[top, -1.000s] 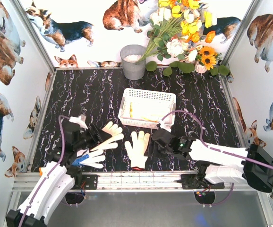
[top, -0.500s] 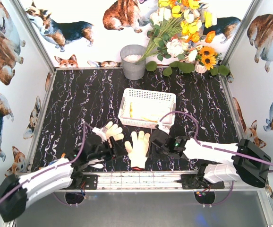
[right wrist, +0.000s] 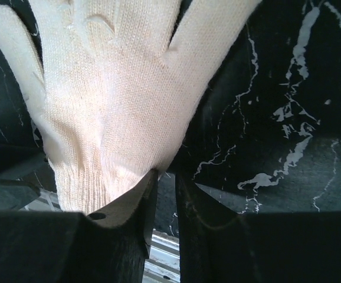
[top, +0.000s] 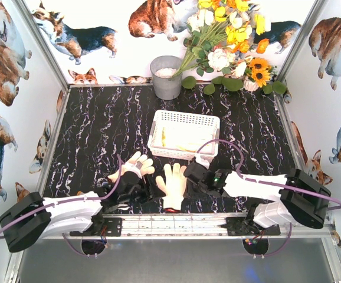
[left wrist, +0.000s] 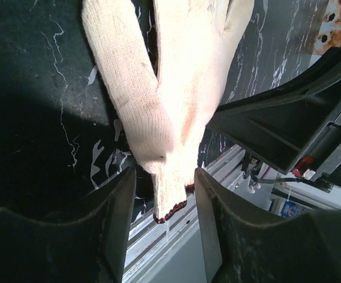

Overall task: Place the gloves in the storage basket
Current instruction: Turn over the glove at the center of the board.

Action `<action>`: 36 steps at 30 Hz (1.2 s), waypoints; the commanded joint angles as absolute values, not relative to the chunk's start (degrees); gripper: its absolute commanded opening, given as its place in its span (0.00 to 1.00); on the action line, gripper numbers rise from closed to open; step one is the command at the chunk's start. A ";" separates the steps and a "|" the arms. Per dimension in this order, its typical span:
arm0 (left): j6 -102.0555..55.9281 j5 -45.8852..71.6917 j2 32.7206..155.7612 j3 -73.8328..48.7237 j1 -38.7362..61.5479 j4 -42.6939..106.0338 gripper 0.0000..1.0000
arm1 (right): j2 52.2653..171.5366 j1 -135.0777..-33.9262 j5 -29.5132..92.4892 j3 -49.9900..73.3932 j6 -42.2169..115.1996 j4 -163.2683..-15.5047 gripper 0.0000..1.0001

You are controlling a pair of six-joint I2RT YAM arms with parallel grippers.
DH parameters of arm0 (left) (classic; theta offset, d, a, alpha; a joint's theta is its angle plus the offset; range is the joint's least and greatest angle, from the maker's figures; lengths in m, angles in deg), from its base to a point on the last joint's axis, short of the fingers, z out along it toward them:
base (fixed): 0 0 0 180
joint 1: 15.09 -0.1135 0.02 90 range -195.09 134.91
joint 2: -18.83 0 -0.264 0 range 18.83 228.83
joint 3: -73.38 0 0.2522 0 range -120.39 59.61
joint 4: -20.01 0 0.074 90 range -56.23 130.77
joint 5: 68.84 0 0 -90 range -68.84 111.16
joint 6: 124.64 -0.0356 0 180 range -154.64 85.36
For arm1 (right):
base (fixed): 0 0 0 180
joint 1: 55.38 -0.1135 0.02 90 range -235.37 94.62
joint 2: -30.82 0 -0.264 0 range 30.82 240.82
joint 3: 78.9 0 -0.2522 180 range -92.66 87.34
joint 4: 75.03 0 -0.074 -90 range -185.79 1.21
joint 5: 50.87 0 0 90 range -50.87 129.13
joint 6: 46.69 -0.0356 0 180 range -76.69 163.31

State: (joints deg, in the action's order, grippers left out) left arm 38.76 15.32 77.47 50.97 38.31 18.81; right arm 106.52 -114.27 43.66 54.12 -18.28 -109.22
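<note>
The middle glove loses its fingertips at the top edge of both wrist views. From above, the left pincer hides part of a second glove. What lies inside the basket is too small to tell.

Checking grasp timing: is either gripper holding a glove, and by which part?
Cannot tell. The left gripper straddles the cuff of the middle glove; the right gripper sits at its edge near the cuff.
</note>
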 commanded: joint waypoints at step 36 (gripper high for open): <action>27.23 37.81 67.58 47.19 41.64 33.16 0.00 | 104.22 -115.96 46.51 48.98 -16.47 -114.94 0.58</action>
State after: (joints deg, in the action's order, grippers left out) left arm 32.99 33.44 76.18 53.13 41.26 11.18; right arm 108.45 -115.71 42.92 51.65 -18.28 -108.34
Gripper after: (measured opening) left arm 0.005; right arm 0.511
